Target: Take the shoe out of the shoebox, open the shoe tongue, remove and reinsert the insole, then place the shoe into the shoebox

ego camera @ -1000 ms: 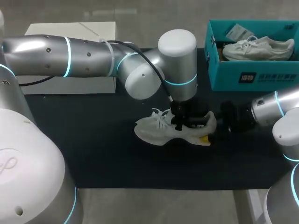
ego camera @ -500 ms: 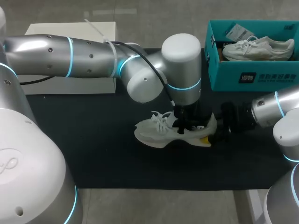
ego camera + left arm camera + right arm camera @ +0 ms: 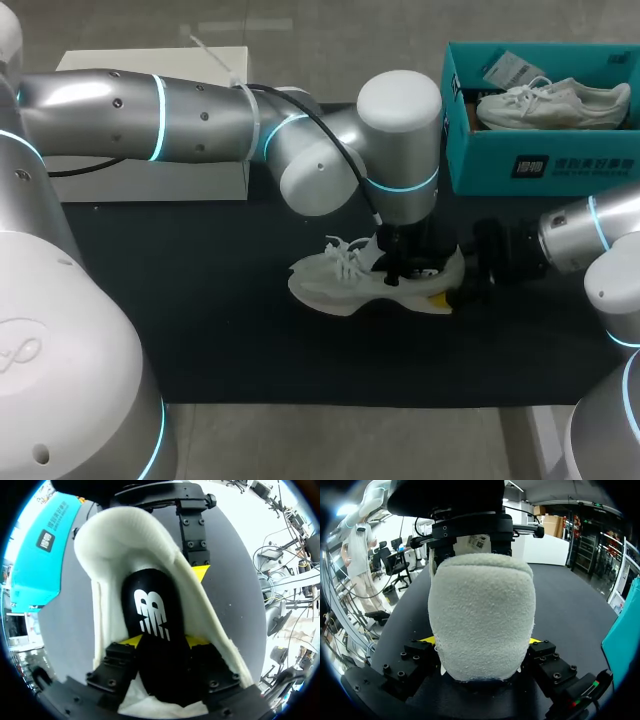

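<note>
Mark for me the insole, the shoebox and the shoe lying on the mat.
insole [image 3: 150, 615]: left wrist view, on its black middle.
shoebox [image 3: 480, 160]: head view, on its teal front wall.
shoe [image 3: 318, 286]: head view, on its toe.

Off-white shoe [image 3: 330, 285], black insole [image 3: 150, 630] with a white emblem, teal shoebox [image 3: 490, 165], black table mat [image 3: 200, 320].

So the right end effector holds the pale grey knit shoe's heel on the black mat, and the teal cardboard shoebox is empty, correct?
Not empty: in the head view a white lace-up shoe lies inside the teal cardboard shoebox. The right end effector does hold the pale grey knit shoe's heel on the black mat.
</note>
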Controlling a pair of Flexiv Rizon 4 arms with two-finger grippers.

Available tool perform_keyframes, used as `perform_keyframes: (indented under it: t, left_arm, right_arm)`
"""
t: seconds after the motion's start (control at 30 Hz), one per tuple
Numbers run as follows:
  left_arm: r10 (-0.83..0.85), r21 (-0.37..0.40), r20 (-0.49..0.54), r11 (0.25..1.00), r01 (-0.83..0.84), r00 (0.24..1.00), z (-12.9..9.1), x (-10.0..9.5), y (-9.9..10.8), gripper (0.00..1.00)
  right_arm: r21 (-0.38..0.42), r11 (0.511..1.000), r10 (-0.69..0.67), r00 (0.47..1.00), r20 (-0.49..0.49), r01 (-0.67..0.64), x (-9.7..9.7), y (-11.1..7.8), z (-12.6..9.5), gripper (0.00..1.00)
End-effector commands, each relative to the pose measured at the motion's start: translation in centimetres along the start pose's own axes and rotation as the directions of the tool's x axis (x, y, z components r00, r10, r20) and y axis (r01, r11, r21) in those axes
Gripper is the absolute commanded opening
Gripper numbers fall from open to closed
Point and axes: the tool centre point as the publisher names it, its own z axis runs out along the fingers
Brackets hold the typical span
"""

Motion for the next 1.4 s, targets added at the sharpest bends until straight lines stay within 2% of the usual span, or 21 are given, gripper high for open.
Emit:
perform_keyframes:
  t: [0.03,0.07,0.13,0.3,0.33,0.4,0.47,0.6,0.77,0.87,1.0,1.13,1.27,1.4]
  left_arm:
    - [-0.005,-0.011,0.028,1.000,0.006,1.000,9.3,-0.7,-0.9,0.49]
    - [-0.010,-0.006,0.047,1.000,0.010,0.999,9.6,-0.8,-0.7,0.51]
    - [-0.017,-0.001,0.061,1.000,0.017,0.998,10.2,-1.1,-0.4,0.73]
    - [-0.059,0.005,0.108,0.998,0.058,0.992,11.1,-1.9,0.3,0.69]
    - [-0.067,0.007,0.124,0.998,0.066,0.990,11.2,-2.1,0.4,0.65]
    - [-0.066,0.006,0.120,0.998,0.066,0.991,11.3,-2.2,0.4,0.49]
    - [-0.063,0.000,0.117,0.998,0.063,0.991,11.6,-2.2,0.2,0.42]
    - [-0.061,-0.007,0.117,0.998,0.062,0.991,12.2,-2.1,0.0,0.17]
    - [-0.064,-0.022,0.103,0.998,0.067,0.993,13.2,-2.2,-0.1,0.09]
    - [-0.057,-0.047,0.076,0.997,0.061,0.995,14.4,-2.1,-0.2,0.00]
    - [-0.056,-0.072,0.024,0.996,0.057,0.998,15.6,-1.8,-0.1,0.00]
    - [-0.072,-0.037,-0.023,0.997,0.071,0.997,14.0,-1.4,0.4,0.00]
    - [-0.082,0.029,-0.091,0.996,0.085,0.992,10.6,-1.7,0.8,0.00]
    - [-0.073,0.108,-0.118,0.990,0.086,0.990,7.0,-1.7,1.0,0.00]
  right_arm:
    - [0.001,1.000,0.001,1.000,0.002,-0.001,0.3,-0.2,0.9,0.00]
    - [0.001,1.000,0.001,1.000,0.002,-0.001,0.3,-0.2,0.9,0.00]
    - [0.001,1.000,0.001,1.000,0.002,-0.001,0.3,-0.2,0.9,0.00]
    - [0.001,1.000,0.001,1.000,0.002,-0.001,0.3,-0.2,0.9,0.00]
    - [0.001,1.000,0.001,1.000,0.002,-0.001,0.3,-0.2,0.9,0.00]
    - [0.001,1.000,0.001,1.000,0.002,-0.001,0.3,-0.2,0.9,0.00]
    - [0.001,1.000,0.001,1.000,0.002,-0.001,0.3,-0.2,0.9,0.00]
    - [0.001,1.000,0.001,1.000,0.002,-0.001,0.3,-0.2,0.9,0.00]
    - [0.001,1.000,0.001,1.000,0.002,-0.001,0.3,-0.2,0.9,0.00]
    - [0.001,1.000,0.001,1.000,0.002,-0.001,0.3,-0.2,0.9,0.00]
    - [0.001,1.000,0.001,1.000,0.002,-0.001,0.3,-0.2,0.9,0.00]
    - [0.001,1.000,0.001,1.000,0.002,-0.001,0.3,-0.2,0.9,0.00]
    - [0.001,1.000,0.001,1.000,0.002,-0.001,0.3,-0.2,0.9,0.00]
    - [0.001,1.000,0.001,1.000,0.002,-0.001,0.3,-0.2,0.9,0.00]
